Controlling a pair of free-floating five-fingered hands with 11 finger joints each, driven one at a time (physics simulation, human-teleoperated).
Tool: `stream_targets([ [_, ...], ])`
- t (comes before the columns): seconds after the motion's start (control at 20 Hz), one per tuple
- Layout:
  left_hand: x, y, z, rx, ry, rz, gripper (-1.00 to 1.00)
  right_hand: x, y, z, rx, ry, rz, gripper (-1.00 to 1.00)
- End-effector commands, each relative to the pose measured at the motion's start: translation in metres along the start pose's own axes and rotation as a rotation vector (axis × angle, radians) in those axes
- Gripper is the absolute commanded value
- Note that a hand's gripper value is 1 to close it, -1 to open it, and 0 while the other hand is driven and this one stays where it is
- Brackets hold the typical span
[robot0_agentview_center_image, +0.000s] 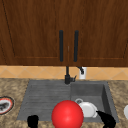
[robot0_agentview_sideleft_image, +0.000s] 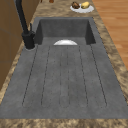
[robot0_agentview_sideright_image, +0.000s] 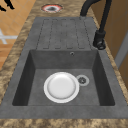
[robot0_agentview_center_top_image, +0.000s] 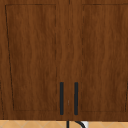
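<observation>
Judged the white plate (robot0_agentview_sideright_image: 61, 87), flat in the sink (robot0_agentview_sideright_image: 101, 75) basin at ten o'clock from the released right robot hand (robot0_agentview_center_image: 108, 120), stiff, slippery, breakable, best pinched at its rim; couldn't tell the grip of the left robot hand (robot0_agentview_center_image: 32, 121).

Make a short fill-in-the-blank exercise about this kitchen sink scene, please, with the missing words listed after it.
1. The white plate lies inside the sink ____, beside the drain.
2. The big ball in the front view is ____ in colour.
3. The wall cabinet above the sink has ____ dark vertical handles.
4. The black faucet stands at the sink's ____ edge.

Missing words: basin; red; two; back
</observation>
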Motion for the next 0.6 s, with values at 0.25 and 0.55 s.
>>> stream_targets([
  [0.25,0.0,0.0,0.0,0.0,0.0,0.0,0.0,-0.0076,0.0039,0.0076,0.002,0.005,0.003,-1.0],
  [0.55,0.0,0.0,0.0,0.0,0.0,0.0,0.0,-0.009,0.0056,0.0101,0.003,0.007,0.006,-1.0],
])
